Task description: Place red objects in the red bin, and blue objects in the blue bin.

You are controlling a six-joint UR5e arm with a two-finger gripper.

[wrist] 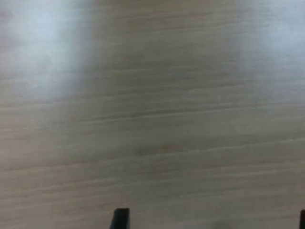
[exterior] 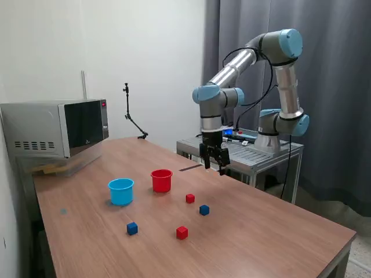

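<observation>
Gripper (exterior: 214, 164): jaws apart, empty, poised above bare table (exterior: 272, 220) to the right of the red cup (exterior: 162, 180). Red cubes (exterior: 190, 198) (exterior: 182, 232) and blue cubes (exterior: 204, 209) (exterior: 132, 228) lie loose before both cups; blue cup (exterior: 121, 190) beside red. Advice: centre squarely over one cube, descend straight.

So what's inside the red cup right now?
Only its rim and some inner wall show; the red cup hides its own bottom. All four cubes sit on the table; the wrist view shows just bare wood.
</observation>
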